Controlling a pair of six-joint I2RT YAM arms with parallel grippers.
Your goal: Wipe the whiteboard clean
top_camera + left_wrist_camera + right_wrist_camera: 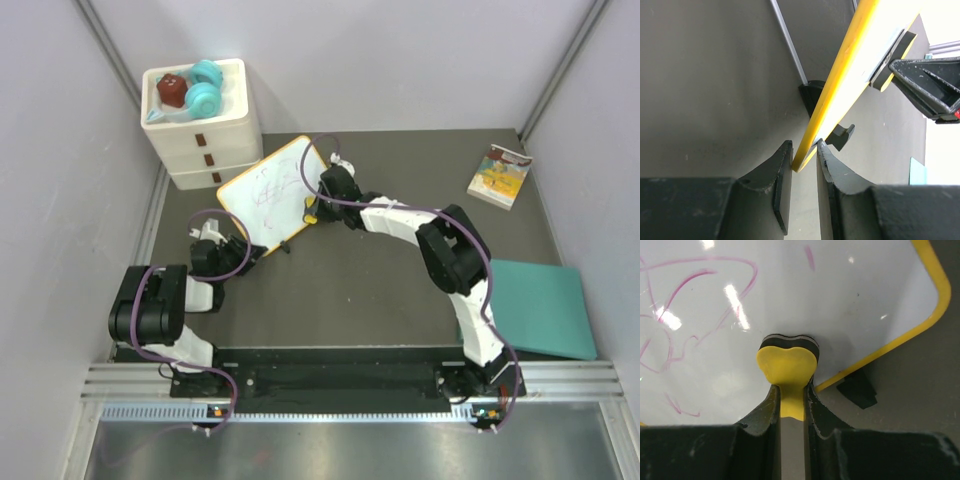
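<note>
Nearest me on the right, a flat teal mat (540, 305) lies on the dark worktop (370, 290), beside the right arm. On the left, the left end effector (804, 150) is closed down to a narrow gap, with the lower yellow edge of the whiteboard (270, 195) pinched between its two fingers. The whiteboard stands left of centre on its small black feet (856, 389), tilted so that its white face leans toward the right arm, just in front of the drawer box. Purple-pink scribbles (685, 285) run over the left part of the face as seen from the right wrist. The right end effector (791, 390) is clamped tight on a yellow heart-shaped eraser (787, 365), whose dark pad is pressed flat against the board near its lower right corner, to the right of the scribbles. Behind the board sits the white three-drawer box (205, 135), with teal toys (205, 88) and a dark red one (171, 91) on top. Far right, well apart, a small book (498, 175) lies flat.
</note>
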